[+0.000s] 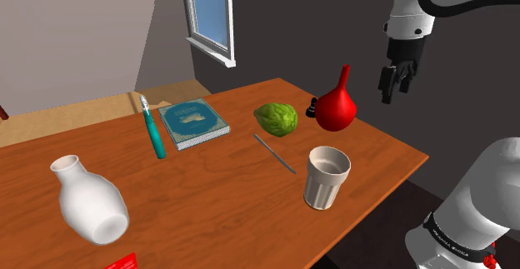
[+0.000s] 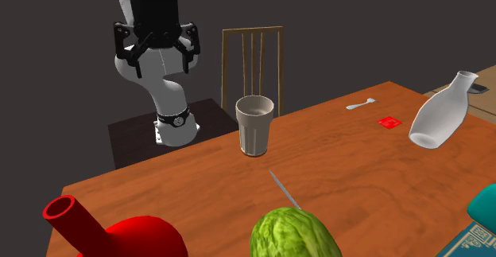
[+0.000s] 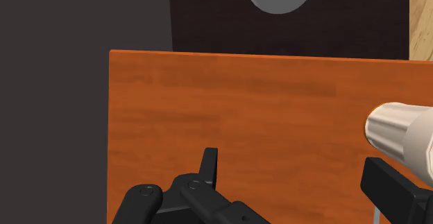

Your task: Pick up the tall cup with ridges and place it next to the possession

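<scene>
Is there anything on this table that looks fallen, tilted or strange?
The white vase at the shoulder view's left lies tilted over, not standing on its base. The tall cup stands upright; nothing looks spilled.

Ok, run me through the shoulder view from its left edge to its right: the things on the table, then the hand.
white vase → teal-handled brush → book → green fruit → ridged cup → hand, above the table's far end
</scene>
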